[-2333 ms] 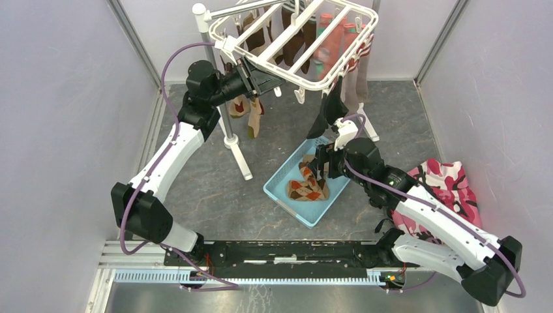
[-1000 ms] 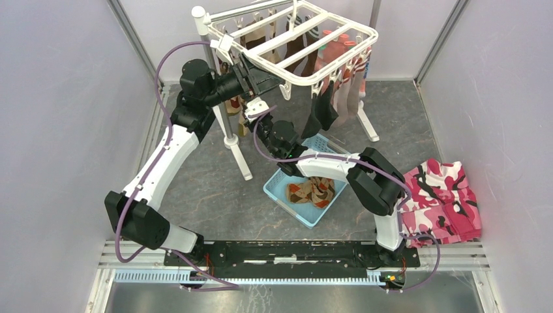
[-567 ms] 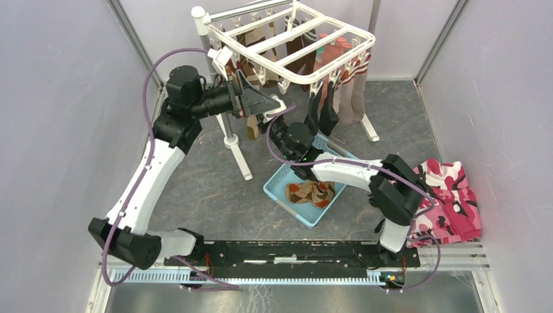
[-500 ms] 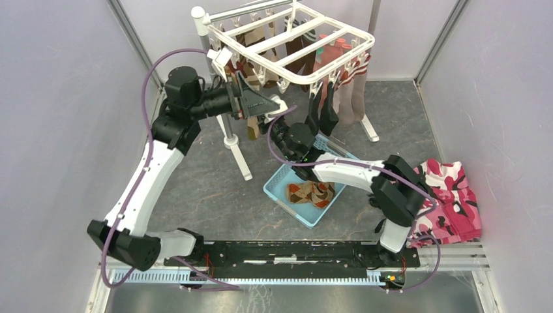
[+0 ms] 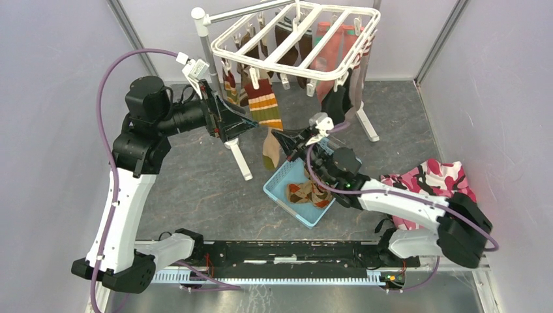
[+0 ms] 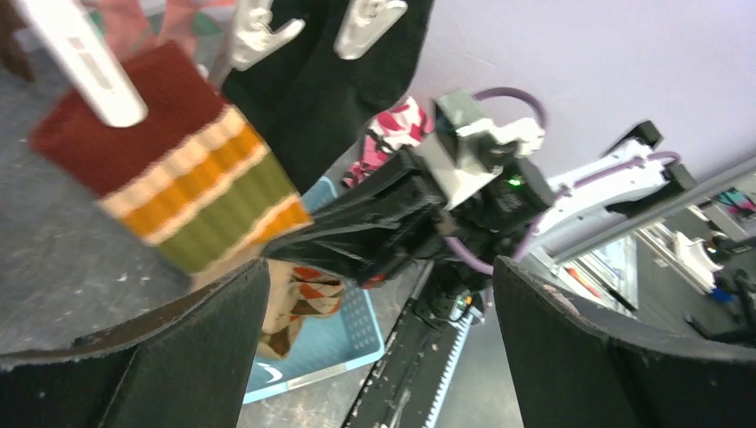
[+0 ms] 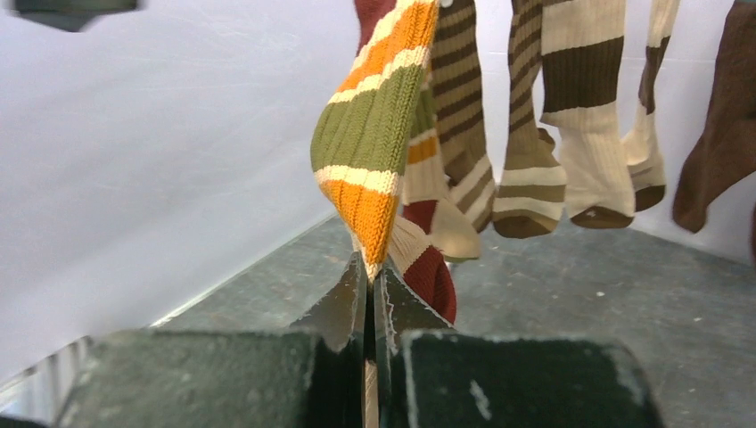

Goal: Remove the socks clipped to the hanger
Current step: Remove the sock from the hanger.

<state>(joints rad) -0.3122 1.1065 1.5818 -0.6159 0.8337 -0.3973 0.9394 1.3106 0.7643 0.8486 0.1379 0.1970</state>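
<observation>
Below the left front corner of the hanger (image 5: 280, 64), a striped sock (image 5: 264, 107) in red, orange, green and cream hangs from a white clip (image 6: 85, 62). The right claw (image 5: 279, 138) reaches up under that corner. In the right wrist view the claw (image 7: 367, 285) is pinched tight on the side of the striped sock (image 7: 374, 134) just below the stripes, with no gap between the fingers. The left claw (image 5: 235, 120) sits to the left of the hanger at about the height of the sock's top, spread wide and holding nothing. The sock (image 6: 178, 196) shows beyond its fingers (image 6: 178, 357) in the left wrist view.

More socks (image 5: 329, 39) are clipped along the hanger: coral, dark brown and brown-striped ones, plus a black one (image 5: 336, 101) at the right front corner. The hanger hangs from a grey pole stand (image 5: 212, 59).

Under the hanger's front edge, a light blue basket (image 5: 277, 182) stands on the bench (image 5: 195, 189) with argyle socks (image 5: 310, 192) lying in it. A pink camouflage cloth (image 5: 437, 179) lies well to the right.
</observation>
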